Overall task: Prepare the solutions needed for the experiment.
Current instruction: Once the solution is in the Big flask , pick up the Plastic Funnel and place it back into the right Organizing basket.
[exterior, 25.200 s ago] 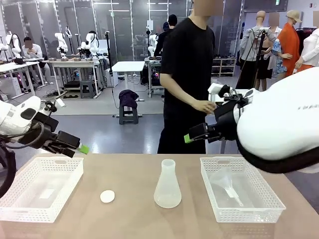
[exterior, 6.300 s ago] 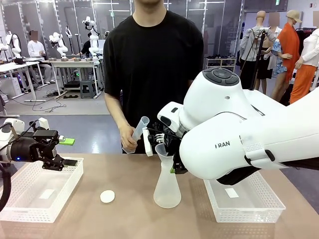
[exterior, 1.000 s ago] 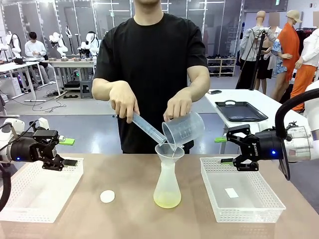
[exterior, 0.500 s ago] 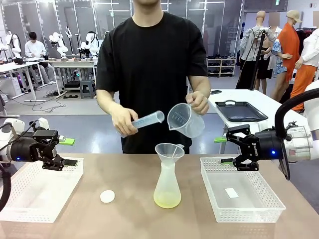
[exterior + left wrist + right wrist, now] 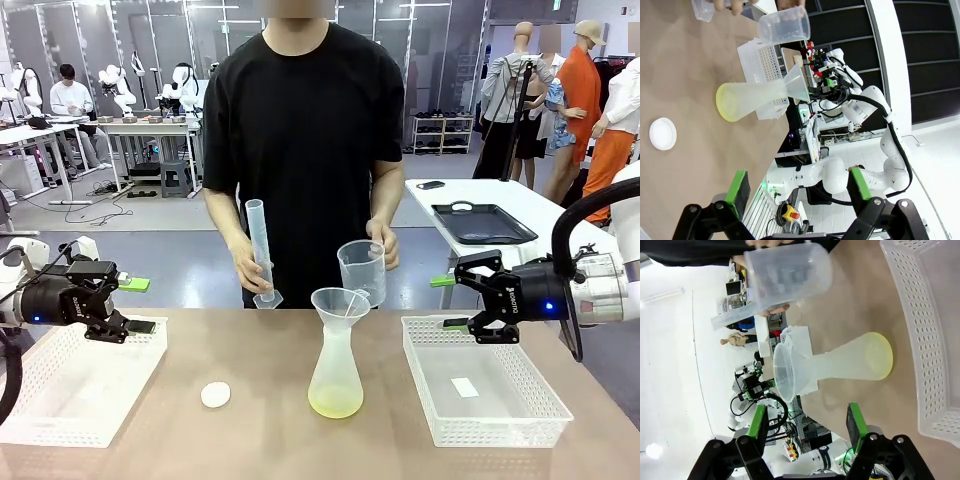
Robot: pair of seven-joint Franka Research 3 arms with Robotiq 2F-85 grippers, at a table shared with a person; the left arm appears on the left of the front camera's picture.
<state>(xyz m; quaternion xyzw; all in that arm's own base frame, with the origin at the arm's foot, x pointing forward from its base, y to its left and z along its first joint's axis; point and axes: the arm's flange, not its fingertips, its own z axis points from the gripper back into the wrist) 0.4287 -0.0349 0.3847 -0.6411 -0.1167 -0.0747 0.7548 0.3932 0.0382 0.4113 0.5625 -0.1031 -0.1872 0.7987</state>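
Solutions (image 5: 335,405): 1 yellow layer in 1 flask (image 5: 335,362), 1 funnel (image 5: 340,302) atop.

Large, brightly lit workroom. A tan bench (image 5: 250,430) spans the foreground at 6 o'clock. Beyond it lies a smooth grey floor (image 5: 170,220). At 10 o'clock, white tables (image 5: 140,127) and a dark stool (image 5: 177,178) stand before glass-panelled walls (image 5: 100,40). At 3 o'clock, a white side table (image 5: 425,207) carries a black tray (image 5: 482,222).
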